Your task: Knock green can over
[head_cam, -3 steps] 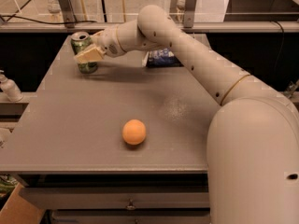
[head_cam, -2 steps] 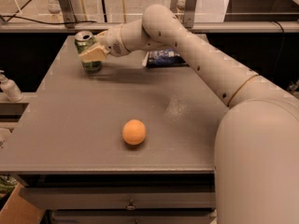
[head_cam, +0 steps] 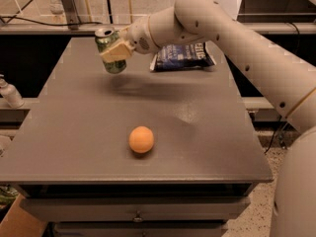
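Note:
The green can (head_cam: 105, 41) is at the back left of the grey table (head_cam: 74, 147), tilted with its silver top leaning left. It seems lifted slightly, with a shadow below it. My gripper (head_cam: 113, 53) reaches in from the right and is shut on the can, one pale finger (head_cam: 117, 50) lying across its front. The arm stretches from the right edge over the back of the table.
An orange ball (head_cam: 141, 139) lies near the table's front middle. A dark blue crinkled chip bag (head_cam: 182, 56) lies at the back, just right of the gripper. A small pale bottle (head_cam: 10, 93) stands off the table's left side, and a cardboard box (head_cam: 15, 225) is at bottom left.
The can and gripper have shifted to the right and toward the table's middle. The can now leans over instead of standing upright. The ball and bag have not moved.

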